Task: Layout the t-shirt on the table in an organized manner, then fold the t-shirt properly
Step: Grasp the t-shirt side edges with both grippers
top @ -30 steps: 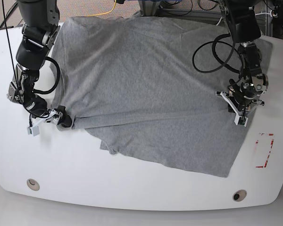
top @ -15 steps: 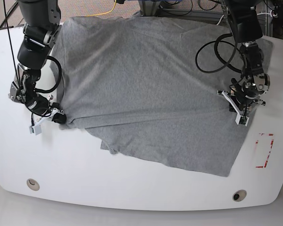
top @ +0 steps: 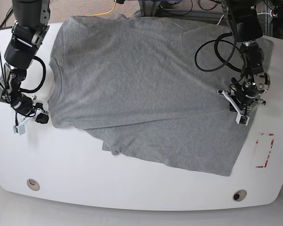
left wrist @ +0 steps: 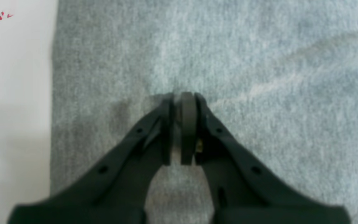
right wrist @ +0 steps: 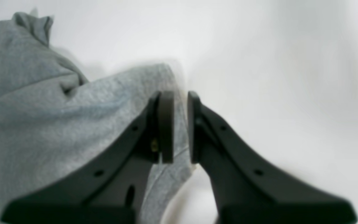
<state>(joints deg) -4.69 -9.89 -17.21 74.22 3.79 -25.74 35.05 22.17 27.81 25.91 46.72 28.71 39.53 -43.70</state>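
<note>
Right gripper [right wrist: 180,127], jaws nearly closed, just off the t-shirt [top: 146,89] edge near the table [top: 85,179] left edge; left gripper [left wrist: 183,124], closed, presses fabric beside the right edge.

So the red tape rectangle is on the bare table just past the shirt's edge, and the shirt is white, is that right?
Not quite: the t-shirt is heather grey, as the base view shows; white is the table. The red tape rectangle does lie on bare table just past the shirt's edge.
</note>
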